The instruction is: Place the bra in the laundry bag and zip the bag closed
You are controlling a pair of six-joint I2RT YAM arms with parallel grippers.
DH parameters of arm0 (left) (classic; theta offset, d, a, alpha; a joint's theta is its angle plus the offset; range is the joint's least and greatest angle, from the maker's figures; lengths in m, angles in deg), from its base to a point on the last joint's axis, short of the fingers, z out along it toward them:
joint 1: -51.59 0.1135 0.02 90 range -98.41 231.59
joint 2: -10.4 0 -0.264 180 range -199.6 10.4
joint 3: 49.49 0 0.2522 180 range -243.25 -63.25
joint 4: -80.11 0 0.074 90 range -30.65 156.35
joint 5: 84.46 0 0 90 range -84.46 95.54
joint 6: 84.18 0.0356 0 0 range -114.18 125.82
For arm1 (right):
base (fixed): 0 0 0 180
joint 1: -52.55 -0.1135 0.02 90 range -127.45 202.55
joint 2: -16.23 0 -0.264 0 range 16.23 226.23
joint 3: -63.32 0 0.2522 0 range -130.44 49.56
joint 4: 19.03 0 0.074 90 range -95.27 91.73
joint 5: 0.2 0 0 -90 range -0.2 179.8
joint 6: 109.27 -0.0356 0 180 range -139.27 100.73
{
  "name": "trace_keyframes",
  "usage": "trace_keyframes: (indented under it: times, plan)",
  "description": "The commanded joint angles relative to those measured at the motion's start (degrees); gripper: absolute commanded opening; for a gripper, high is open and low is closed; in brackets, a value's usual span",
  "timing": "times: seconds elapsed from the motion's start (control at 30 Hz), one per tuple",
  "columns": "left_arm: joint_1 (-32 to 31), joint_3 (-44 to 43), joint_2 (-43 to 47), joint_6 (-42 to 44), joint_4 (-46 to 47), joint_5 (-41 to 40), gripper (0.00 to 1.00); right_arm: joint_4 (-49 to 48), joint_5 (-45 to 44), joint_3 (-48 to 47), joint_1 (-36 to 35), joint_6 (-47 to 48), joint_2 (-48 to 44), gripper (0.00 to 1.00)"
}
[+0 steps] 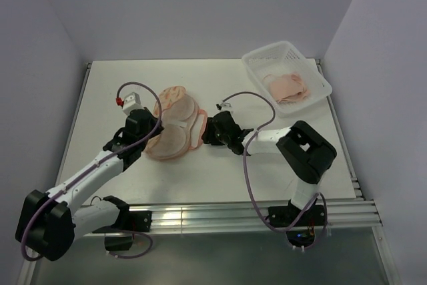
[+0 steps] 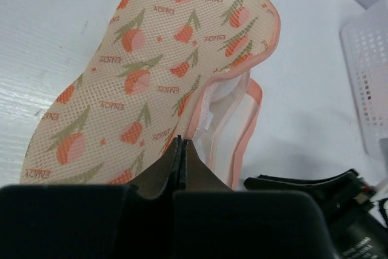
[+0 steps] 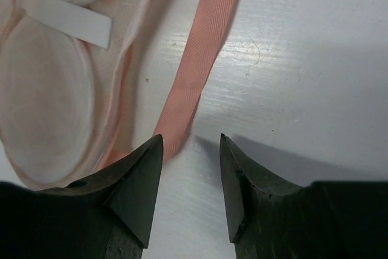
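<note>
left hand (image 2: 182,145): fingers pressed together, pinching the near edge of the laundry bag (image 2: 151,71) at its printed flap.
right hand (image 3: 191,141): fingers apart, holding nothing, low over the table (image 3: 303,59).
loop (image 3: 197,59): pink ribbon lying flat, its end just beside one fingertip of the right hand, running away from it.
laundry bag: between the two hands, open, whitish lining showing just ahead of the right hand.
basket (image 1: 312,66): white lattice, well beyond the right hand, off to its right.
bra (image 1: 287,87): lying inside the basket, well apart from both hands.
</note>
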Motion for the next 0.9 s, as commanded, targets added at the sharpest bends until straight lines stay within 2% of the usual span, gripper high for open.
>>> trace_keyframes:
  times: [0.0,0.1,0.17,0.23,0.27,0.37,0.5,0.57,0.6,0.63,0.67,0.77,0.87]
  plan:
    - [2.99,1.44,2.75,-1.41,-0.53,-0.38,0.00,-2.69,0.26,-4.38,-1.03,-0.83,2.49,0.50]
    - [5.98,3.81,5.04,-2.90,0.53,0.33,0.00,-2.96,2.63,-6.75,-1.39,-0.57,5.91,0.62]
    - [9.05,5.05,6.44,-3.79,0.26,0.06,0.00,-2.77,2.90,-8.16,-1.56,-0.66,8.29,0.61]
    - [11.43,6.18,8.54,-5.11,-0.44,-0.73,0.00,-2.51,2.81,-8.87,-1.56,-0.66,9.78,0.50]
    - [14.23,6.45,9.16,-5.54,-0.79,-0.82,0.00,-2.51,2.46,-9.14,-1.65,-0.57,10.05,0.37]
    - [19.33,6.02,11.63,-6.95,-5.00,-4.67,0.00,-2.42,2.98,-10.19,-1.56,0.30,10.32,0.17]
    - [24.97,4.61,13.30,-6.78,-9.84,-12.23,0.02,-1.54,4.74,-12.12,-1.91,1.71,10.93,0.10]
    - [29.95,4.09,13.48,-6.43,-9.49,-11.82,0.26,-1.02,4.83,-13.18,-2.26,2.50,11.20,0.10]
    - [31.38,3.73,13.22,-6.51,-9.32,-10.76,0.59,-0.93,4.92,-13.44,-2.44,2.86,11.20,0.10]
    - [32.61,1.99,12.43,-7.12,-9.75,-10.23,0.84,-0.84,5.62,-13.79,-2.70,3.03,11.46,0.10]
    - [34.02,0.67,12.08,-7.22,-10.80,-8.83,0.99,-0.49,5.88,-14.84,-2.79,3.47,11.72,0.10]
    - [33.94,-3.82,12.42,-3.27,-11.42,-4.53,0.99,1.53,7.46,-17.91,-3.23,4.88,13.21,0.10]
    - [33.94,-3.04,16.63,1.72,-9.59,-0.49,0.99,3.20,8.70,-20.64,-3.93,5.32,14.88,0.09]
